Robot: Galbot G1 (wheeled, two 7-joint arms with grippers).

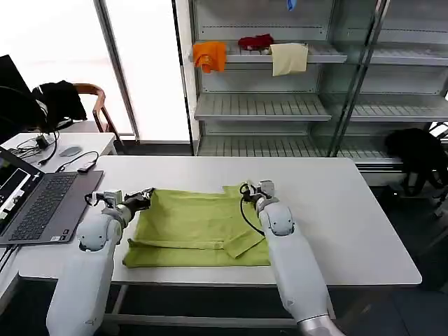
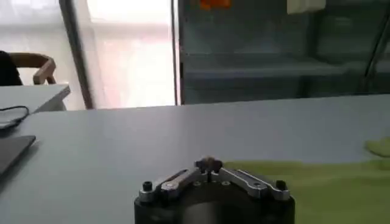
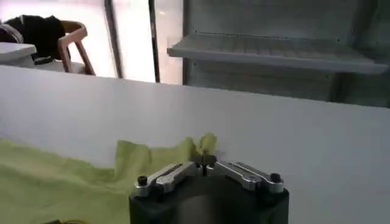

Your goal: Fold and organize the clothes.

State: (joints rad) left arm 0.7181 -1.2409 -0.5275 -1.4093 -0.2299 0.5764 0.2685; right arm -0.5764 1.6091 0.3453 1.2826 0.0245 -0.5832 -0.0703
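From the head camera, a smooth white surface (image 1: pixel 350 210) stood before grey slatted shelving (image 1: pixel 266 105), a laptop (image 1: pixel 38 203) at its left. The thin lime T-shirt (image 1: pixel 196 227) lay part-folded on the surface. The left gripper (image 1: pixel 143 198) pinched the T-shirt's left far corner, the right gripper (image 1: pixel 253 189) its right far corner.

In the left wrist camera, the left gripper's (image 2: pixel 208 164) jaws met at the T-shirt's (image 2: pixel 329 189) edge.

In the right wrist camera, the right gripper's (image 3: pixel 207 161) jaws pinched a crumpled T-shirt (image 3: pixel 61 182) corner.

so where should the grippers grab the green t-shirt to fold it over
Judging by how the T-shirt lies flat, grip its far edge corners, coming in low from the near side. The left gripper and right gripper already sit there, fingers shut at the thin hem.
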